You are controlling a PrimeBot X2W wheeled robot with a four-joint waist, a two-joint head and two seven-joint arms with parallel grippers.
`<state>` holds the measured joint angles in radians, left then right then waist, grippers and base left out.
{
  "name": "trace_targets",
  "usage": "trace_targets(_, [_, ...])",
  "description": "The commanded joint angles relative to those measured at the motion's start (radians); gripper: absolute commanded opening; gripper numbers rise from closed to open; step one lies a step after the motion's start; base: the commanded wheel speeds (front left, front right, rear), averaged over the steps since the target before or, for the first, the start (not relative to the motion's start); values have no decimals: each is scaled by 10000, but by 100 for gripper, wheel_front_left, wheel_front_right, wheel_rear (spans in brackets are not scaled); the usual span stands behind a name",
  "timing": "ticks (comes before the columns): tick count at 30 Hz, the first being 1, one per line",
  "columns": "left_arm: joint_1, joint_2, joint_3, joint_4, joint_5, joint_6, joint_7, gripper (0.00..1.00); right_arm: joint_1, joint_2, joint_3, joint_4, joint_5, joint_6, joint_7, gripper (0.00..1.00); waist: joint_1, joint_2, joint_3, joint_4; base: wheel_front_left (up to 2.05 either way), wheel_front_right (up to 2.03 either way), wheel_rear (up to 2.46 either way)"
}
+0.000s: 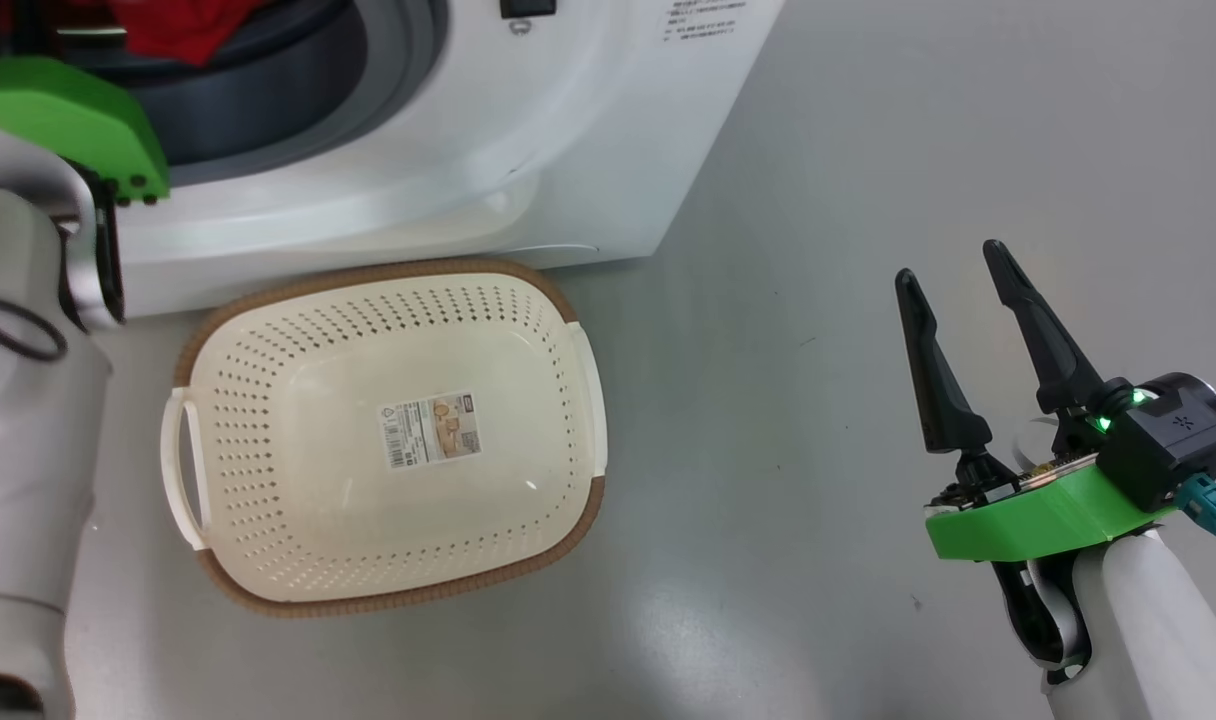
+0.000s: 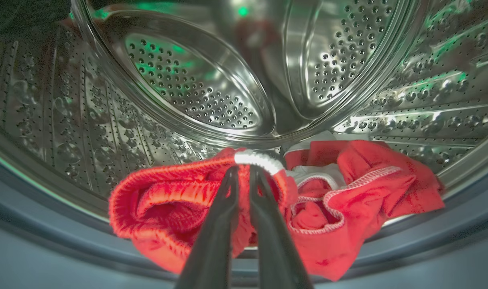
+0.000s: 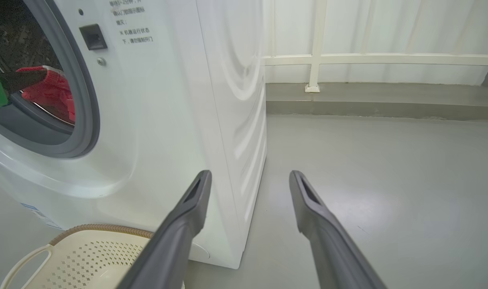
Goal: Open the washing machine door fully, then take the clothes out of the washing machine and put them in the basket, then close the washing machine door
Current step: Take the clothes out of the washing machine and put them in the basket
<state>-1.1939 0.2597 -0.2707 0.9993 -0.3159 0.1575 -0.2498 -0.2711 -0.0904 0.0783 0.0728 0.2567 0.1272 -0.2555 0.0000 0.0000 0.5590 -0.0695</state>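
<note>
My left gripper (image 2: 244, 171) is inside the drum (image 2: 196, 88), its two fingers drawn almost together with a fold of the clothes (image 2: 348, 188) pinched in the narrow slit between them, right at a strip of white trim. The red bundle lies at the near lip of the drum, against the grey rubber ring (image 2: 27, 241), its long side running across the opening. I cannot tell how many garments it is made of. The perforated steel wall curves round it on the far side.

From the head, my left forearm (image 1: 18, 400) reaches into the washing machine (image 1: 468, 150), and a patch of red (image 1: 183, 30) shows in the mouth.

One basket (image 1: 368, 275) sits on the grey floor (image 1: 818, 500) just in front of the machine's base, its long axis running left to right, with two side handles and one sticker (image 1: 430, 430) on its bottom.

My right gripper (image 1: 953, 268) hangs well to the right over the floor, fingers spread wide, gripping nothing, tips pointing far. Beyond it stand a white railing (image 3: 316, 60) and a pale curtain.
</note>
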Motion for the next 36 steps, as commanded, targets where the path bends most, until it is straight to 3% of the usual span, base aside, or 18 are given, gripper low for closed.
trace_targets(1, [366,545,310,-692,142,130,-117,0,186,-79,165,-245,45,35,-63,100,0,0,-158,111,0,0,0])
trace_targets(16, [3010,394,1008,-4004,444,225,-119,0,494,-79,0,-265,-11,35,-63,100,0,0,-1071,537,0,0,0])
trace_targets(30, [5264,256,1067,-5957,580,307,-120,0,786,30,3,-63,15,35,-63,100,0,0,-2311,616,0,0,0])
trace_targets(36, [6245,24,1143,-6701,65,203,-58,0,1005,87,-48,-2,24,35,-63,100,0,0,-2798,573,0,0,0])
